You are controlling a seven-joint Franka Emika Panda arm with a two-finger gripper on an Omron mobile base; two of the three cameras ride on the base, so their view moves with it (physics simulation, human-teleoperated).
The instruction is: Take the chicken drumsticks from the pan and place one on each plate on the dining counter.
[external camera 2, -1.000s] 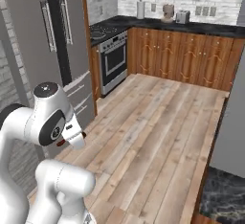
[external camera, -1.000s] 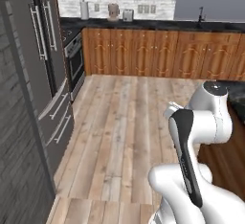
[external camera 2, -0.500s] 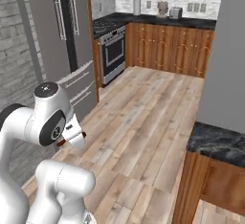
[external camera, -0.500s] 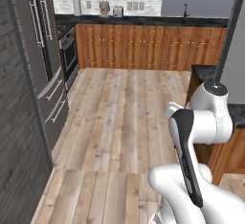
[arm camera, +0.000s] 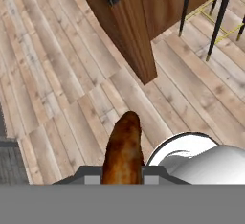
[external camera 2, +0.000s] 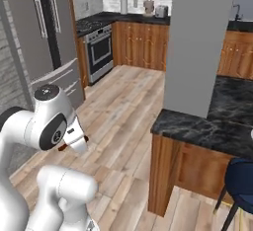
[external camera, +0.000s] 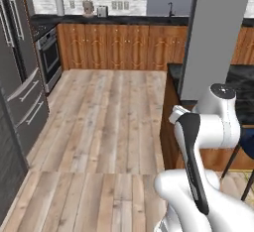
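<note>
Gripper (arm camera: pixel 122 180) clenched on a chicken drumstick (arm camera: pixel 123 149) (the reddish-brown one, apparently), above wood floor (arm camera: pixel 57 74) beside dining counter (arm camera: pixel 129 22).

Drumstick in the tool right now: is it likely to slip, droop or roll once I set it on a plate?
The drumstick sticks straight out from the shut tool without drooping, so it is probably stiff. Its glossy brown skin hints that it may be slippery, so it could slide if jolted. Its rounded, tapered shape suggests it may roll a little on a flat plate.

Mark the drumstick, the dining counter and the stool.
drumstick (arm camera: pixel 123 151), hand view, middle of the brown meat
dining counter (external camera 2: pixel 197 129), right base view, bare marble top near the corner
stool (external camera 2: pixel 242 175), right base view, dark blue seat
</note>
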